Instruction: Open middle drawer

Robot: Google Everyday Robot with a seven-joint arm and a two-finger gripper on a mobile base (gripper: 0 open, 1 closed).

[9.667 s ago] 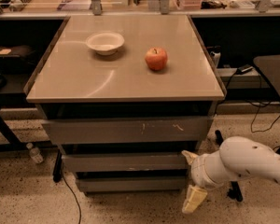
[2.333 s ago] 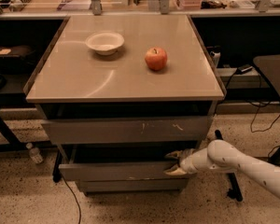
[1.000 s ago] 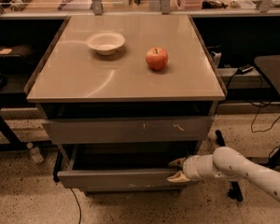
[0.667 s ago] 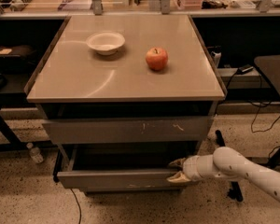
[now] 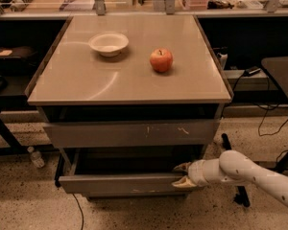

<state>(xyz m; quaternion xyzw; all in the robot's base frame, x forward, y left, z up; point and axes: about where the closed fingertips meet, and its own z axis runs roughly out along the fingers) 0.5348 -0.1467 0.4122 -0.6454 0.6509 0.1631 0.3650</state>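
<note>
The middle drawer (image 5: 120, 183) is a plain grey metal drawer under the top drawer of a grey cabinet. It stands pulled out towards me, its dark inside showing above its flat front. My gripper (image 5: 181, 175) is at the right end of the drawer's front edge, one finger above the edge and one below it, part open. My white arm (image 5: 252, 175) reaches in from the lower right.
The top drawer front (image 5: 129, 133) with pale scratches is above. On the cabinet top (image 5: 86, 80) stand a white bowl (image 5: 108, 43) and a red apple (image 5: 161, 60). A small bottle (image 5: 36, 157) lies on the floor at left. A chair base (image 5: 240, 195) is at right.
The middle drawer has slid out towards me since the earliest frame, with my gripper at its right end. Over the last second nothing has visibly moved.
</note>
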